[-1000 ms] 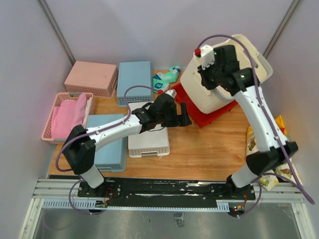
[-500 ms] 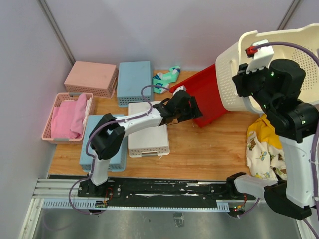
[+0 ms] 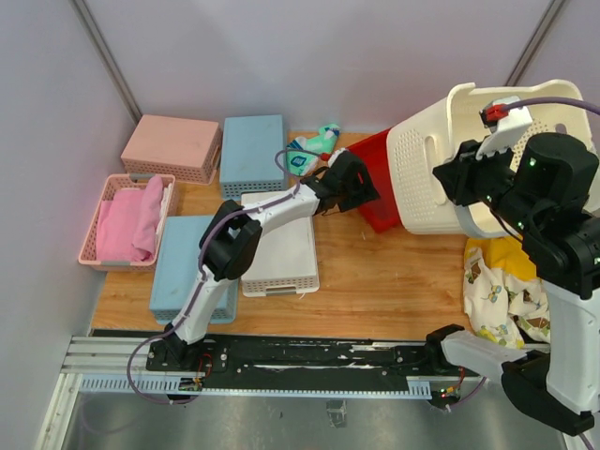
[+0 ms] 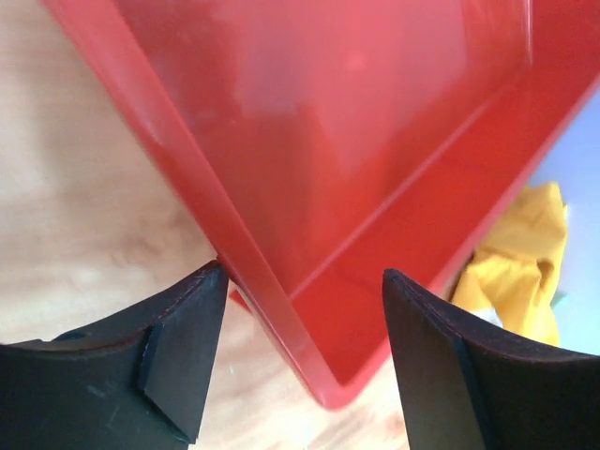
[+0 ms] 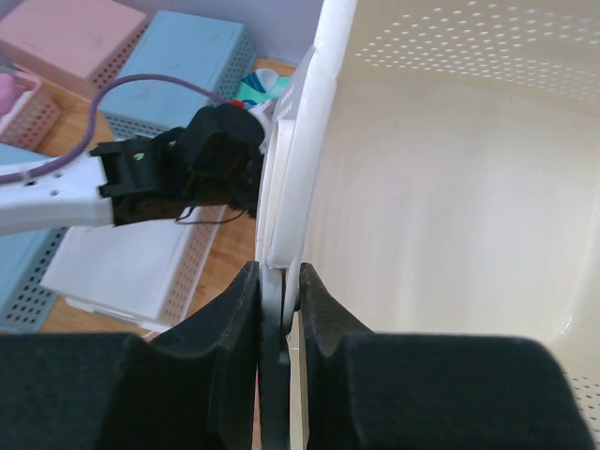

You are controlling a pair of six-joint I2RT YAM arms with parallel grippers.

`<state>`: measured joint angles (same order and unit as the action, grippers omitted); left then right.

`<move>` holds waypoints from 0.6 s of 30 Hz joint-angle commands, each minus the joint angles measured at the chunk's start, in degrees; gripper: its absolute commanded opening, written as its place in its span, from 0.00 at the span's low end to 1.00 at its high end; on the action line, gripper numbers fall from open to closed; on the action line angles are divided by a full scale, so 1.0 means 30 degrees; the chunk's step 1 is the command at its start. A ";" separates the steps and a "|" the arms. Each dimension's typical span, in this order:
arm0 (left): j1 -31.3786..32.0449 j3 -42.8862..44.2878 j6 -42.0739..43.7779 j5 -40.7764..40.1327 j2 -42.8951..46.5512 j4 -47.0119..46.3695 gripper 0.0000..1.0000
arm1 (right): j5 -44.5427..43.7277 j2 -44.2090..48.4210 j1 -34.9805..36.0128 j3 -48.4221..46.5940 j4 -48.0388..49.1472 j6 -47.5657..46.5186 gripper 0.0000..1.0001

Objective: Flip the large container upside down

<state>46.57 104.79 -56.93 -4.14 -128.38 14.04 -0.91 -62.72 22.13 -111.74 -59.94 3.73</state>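
Observation:
The large container (image 3: 433, 167) is a cream perforated basket held off the table at the right, tipped on its side. My right gripper (image 3: 466, 180) is shut on its rim; in the right wrist view the rim (image 5: 309, 159) runs up from between my right gripper's (image 5: 280, 302) jaws, and the basket's inside fills the right half. My left gripper (image 3: 361, 192) is open around the edge of the flat red tray (image 3: 376, 184). In the left wrist view the tray's rim (image 4: 225, 225) runs between the two fingers of my left gripper (image 4: 305, 309).
A white perforated basket (image 3: 278, 246) lies upside down mid-table, blue bins (image 3: 253, 150) and pink baskets (image 3: 172, 146) to the left and back. A crumpled teal cloth (image 3: 312, 145) lies at the back. Yellow patterned cloth (image 3: 502, 281) lies at the right under the lifted basket.
My right arm has raised the basket and turned it further onto its side. The red tray has stayed about where it was. My left arm has reached further towards the tray.

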 commanded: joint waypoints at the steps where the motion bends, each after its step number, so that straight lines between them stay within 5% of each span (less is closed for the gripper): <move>1: -0.1773 0.3007 0.1298 0.0266 -0.1670 -0.1471 0.72 | 0.2284 0.1571 -0.0022 0.0090 0.2103 0.1110 0.01; 9: -0.3642 0.5753 0.3807 0.0435 -0.1258 -0.1265 0.86 | 0.5569 0.2969 -0.0016 0.1382 0.1836 0.3140 0.00; 18: -0.4370 0.3322 0.7020 -0.0107 0.6647 0.1016 0.98 | 0.9625 0.5005 -0.0023 0.6906 0.6813 0.8381 0.00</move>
<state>33.36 118.13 -41.80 -2.92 -123.11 16.14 20.16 -49.78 22.13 -94.89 -56.55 20.93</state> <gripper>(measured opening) 0.967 0.178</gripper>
